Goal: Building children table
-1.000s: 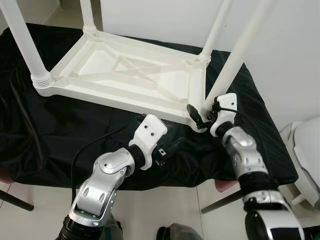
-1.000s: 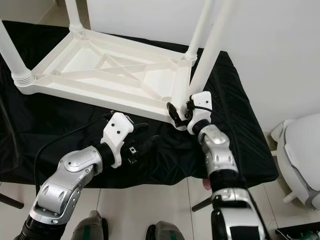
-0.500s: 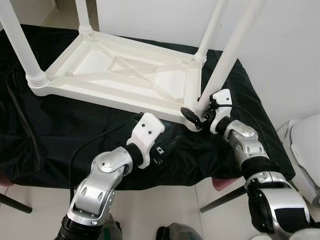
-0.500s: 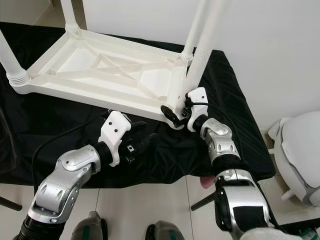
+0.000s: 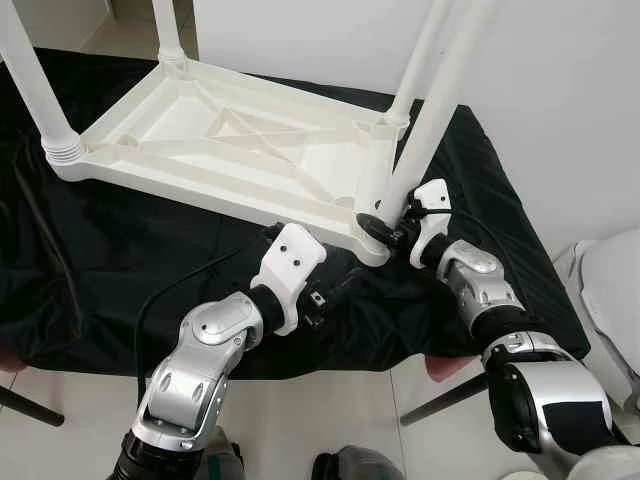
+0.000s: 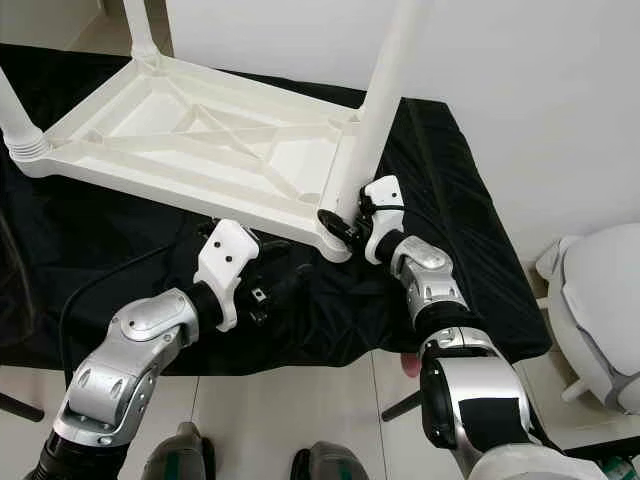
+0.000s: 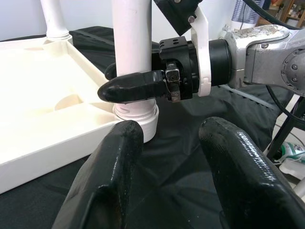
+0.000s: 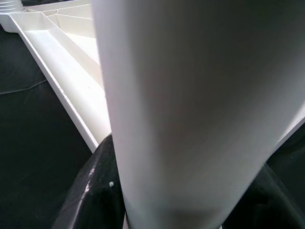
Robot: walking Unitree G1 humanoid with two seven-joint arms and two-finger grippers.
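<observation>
Table top [image 5: 230,140], white plastic and upside down, lies on my worktop [image 5: 120,260] under its black cloth, ribbed underside up. Three legs already stand in their corner sockets: one at the near left [image 5: 40,95], one at the far left [image 5: 168,30], one at the far right [image 5: 425,55].

Over the last second the fourth leg [image 5: 435,120] has come more upright and closer in, its foot still at the near right corner socket [image 5: 372,235] but the leg leaning less off to the side. I judge it is entering the socket but not yet pushed home; whether it has bottomed out I cannot tell from here.

My right pincer [image 5: 388,222] is clamped around the low end of that leg, one finger [image 7: 136,87] showing across its front in my left wrist view, and it has shifted slightly left with the leg and the table top.

My left pincer [image 5: 330,295] hovers just beside the same corner over the cloth, fingers [image 7: 109,181] apart and holding nothing, about where it was a second ago.
</observation>
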